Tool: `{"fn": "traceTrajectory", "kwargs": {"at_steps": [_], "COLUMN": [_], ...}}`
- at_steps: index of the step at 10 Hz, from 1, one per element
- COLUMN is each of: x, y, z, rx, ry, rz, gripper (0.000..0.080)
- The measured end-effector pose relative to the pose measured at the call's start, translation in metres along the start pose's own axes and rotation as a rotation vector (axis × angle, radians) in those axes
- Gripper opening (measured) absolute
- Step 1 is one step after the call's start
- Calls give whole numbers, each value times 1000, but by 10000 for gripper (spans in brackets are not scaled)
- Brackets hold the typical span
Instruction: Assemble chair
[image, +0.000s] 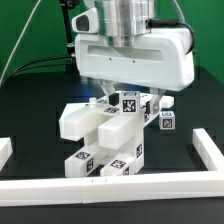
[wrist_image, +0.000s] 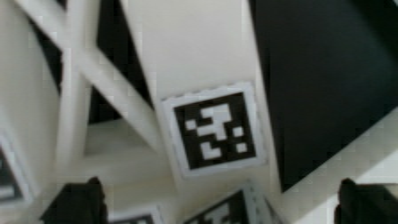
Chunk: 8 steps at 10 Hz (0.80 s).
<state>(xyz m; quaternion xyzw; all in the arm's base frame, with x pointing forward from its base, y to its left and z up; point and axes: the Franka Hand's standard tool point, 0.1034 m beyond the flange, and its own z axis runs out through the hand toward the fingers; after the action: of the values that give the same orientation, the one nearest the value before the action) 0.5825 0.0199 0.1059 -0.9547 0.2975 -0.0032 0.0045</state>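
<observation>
Just under the end effector (image: 113, 95) sit the chair parts (image: 103, 135)

the black table (image: 30, 110) carries a cluster of white chair parts (image: 95, 125) at its middle, tagged blocks touching one another, with a small cube (image: 167, 122) just beside them, and a white border rail (image: 110, 187) along its edge.

Inside the one white border rail (image: 120, 186) stands one cluster of chair parts (image: 100, 128); its separate pieces cannot be counted. At least five marker tags (image: 128, 101) show on it.
</observation>
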Motion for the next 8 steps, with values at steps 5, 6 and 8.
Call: {"fn": "traceTrajectory", "kwargs": {"at_steps": [5,6,8], "x": [4,4,4], "y": [-1,-1,0], "z": [0,0,-1], "rx": [-5,-4,2], "ry": [15,15,5], "rz": [-59,14,138], "gripper": [401,401,265]}}
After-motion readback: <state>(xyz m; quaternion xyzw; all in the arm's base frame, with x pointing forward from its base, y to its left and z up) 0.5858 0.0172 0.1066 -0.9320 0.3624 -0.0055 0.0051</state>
